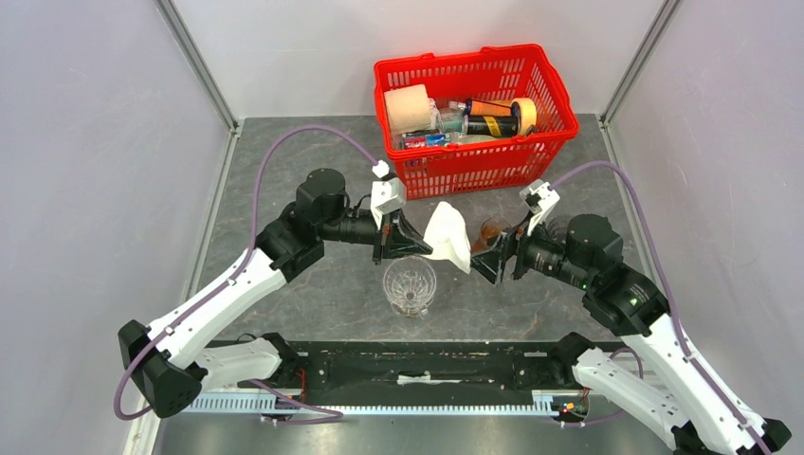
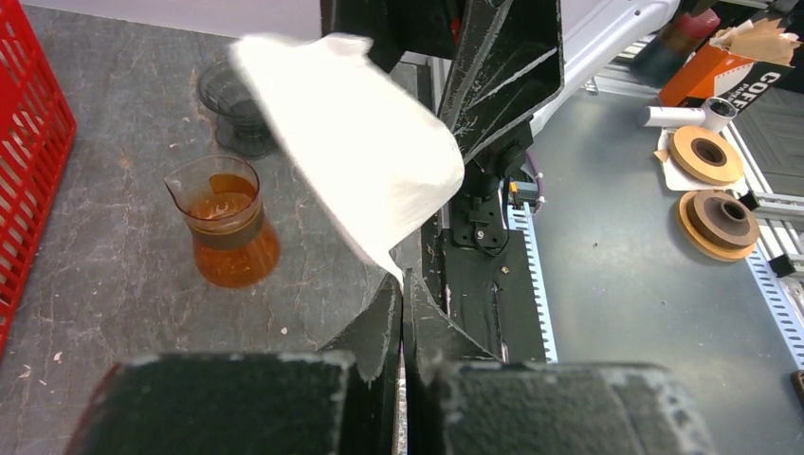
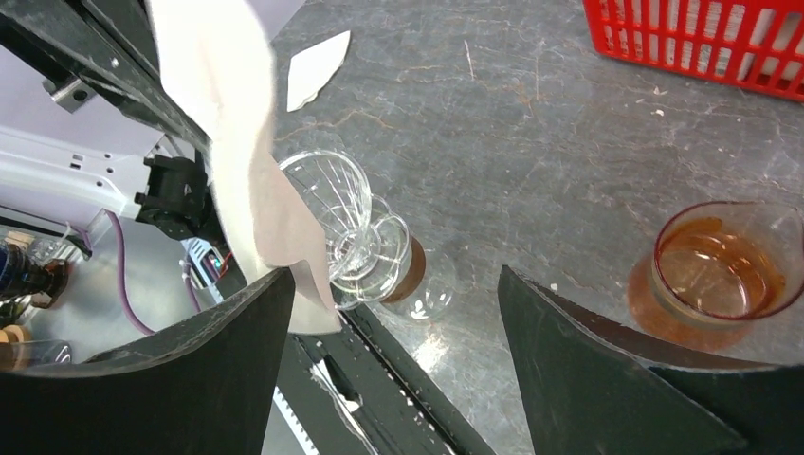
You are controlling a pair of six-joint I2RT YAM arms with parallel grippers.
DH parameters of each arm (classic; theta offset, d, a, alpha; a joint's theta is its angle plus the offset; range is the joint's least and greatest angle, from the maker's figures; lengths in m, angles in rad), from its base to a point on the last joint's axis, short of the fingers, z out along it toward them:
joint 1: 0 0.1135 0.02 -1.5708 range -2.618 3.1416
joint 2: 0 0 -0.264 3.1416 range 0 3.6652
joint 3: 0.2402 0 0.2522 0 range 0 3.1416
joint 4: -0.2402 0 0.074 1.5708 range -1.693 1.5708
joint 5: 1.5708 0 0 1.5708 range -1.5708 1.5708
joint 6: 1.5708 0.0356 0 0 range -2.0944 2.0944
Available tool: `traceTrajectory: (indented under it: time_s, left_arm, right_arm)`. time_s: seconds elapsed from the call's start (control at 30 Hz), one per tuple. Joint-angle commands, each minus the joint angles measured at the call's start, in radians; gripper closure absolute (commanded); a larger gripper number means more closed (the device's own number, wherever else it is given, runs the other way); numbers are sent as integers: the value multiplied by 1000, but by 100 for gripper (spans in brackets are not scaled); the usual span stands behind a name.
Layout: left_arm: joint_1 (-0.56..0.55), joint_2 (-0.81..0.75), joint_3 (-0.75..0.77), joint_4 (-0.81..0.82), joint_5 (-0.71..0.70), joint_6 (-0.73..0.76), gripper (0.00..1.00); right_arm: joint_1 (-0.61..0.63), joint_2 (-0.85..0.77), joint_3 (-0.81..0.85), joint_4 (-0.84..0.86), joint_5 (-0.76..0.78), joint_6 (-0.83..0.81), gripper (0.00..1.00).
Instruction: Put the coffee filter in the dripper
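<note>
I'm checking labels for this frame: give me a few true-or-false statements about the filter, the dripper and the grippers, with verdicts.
1. The left gripper is shut on the coffee filter. True.
2. The filter lies inside the dripper. False: it is held up in the air, and the dripper has no filter in it.
3. The right gripper is shut. False: its jaws stand wide apart.
4. The tumbler holds brown liquid. True.

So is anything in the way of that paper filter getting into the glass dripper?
Nothing visible. The filter hangs from the left fingers, raised close beside the open dripper. The open right fingers sit beside the filter, off that path.
</note>
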Motion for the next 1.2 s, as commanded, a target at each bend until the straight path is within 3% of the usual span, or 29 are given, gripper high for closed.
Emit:
traceTrajectory:
  time_s: [0.0,0.53,0.73,1.03,1.1,1.17]
  left_arm:
    - [-1,15,10,32,59,16,98]
    - [-1,-18,-9,34,90,42,98]
    - [-1,-23,-11,41,117,53,98]
    - [0,-28,-11,36,123,63,98]
    - [-1,-30,-11,35,125,67,98]
    - [-1,-25,-10,35,124,69,98]
  right_arm:
    - [1,40,7,118,-23,9,14]
    - [1,-24,-32,174,-65,16,17]
    - [1,-1,-49,175,-144,52,22]
    - [0,27,-49,192,-177,66,59]
    - [1,20,-55,201,-183,68,62]
    - [0,17,-64,218,-200,72,57]
